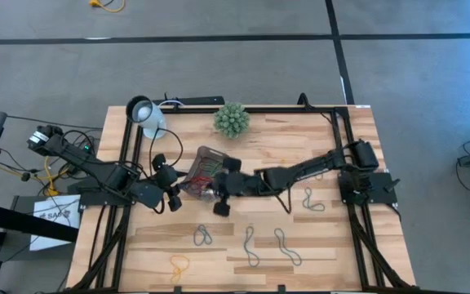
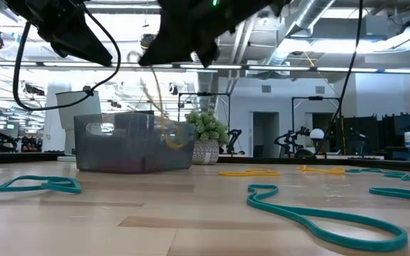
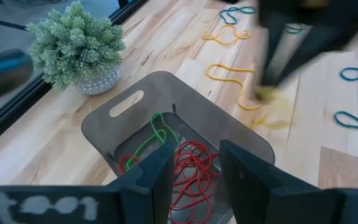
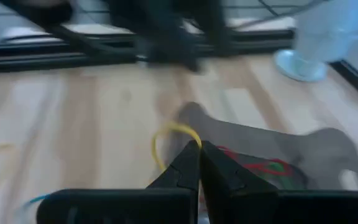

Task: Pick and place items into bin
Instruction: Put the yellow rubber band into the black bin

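Observation:
The bin [image 1: 205, 167], a dark translucent tray, sits mid-table with red and green loops [image 3: 188, 165] inside. My left gripper [image 3: 196, 149] hangs open above the bin's left side [image 1: 178, 184], touching nothing. My right gripper [image 4: 199, 148] is shut on a yellow loop [image 4: 166, 134] and hovers at the bin's near-right edge [image 1: 215, 189]. The loop dangles beside the bin wall [image 2: 161, 121]. More loops lie flat on the table: teal ones [image 1: 286, 247] [image 2: 319, 213] and yellow ones [image 1: 178, 265]. My right gripper pinches the yellow loop at its top [image 4: 188, 138] between the two fingertips, coming from above and slanting from the table's right. The loop [image 2: 164, 131] is lifted clear and hangs slack below the fingers, next to the bin [image 2: 134, 142].
A spiky green plant in a pot [image 1: 231, 120] stands at the far edge behind the bin. A white lamp head [image 1: 143, 110] sits at the far left corner. Black frame rails [image 1: 345, 147] run along the table's sides. Loose loops are scattered over the near half.

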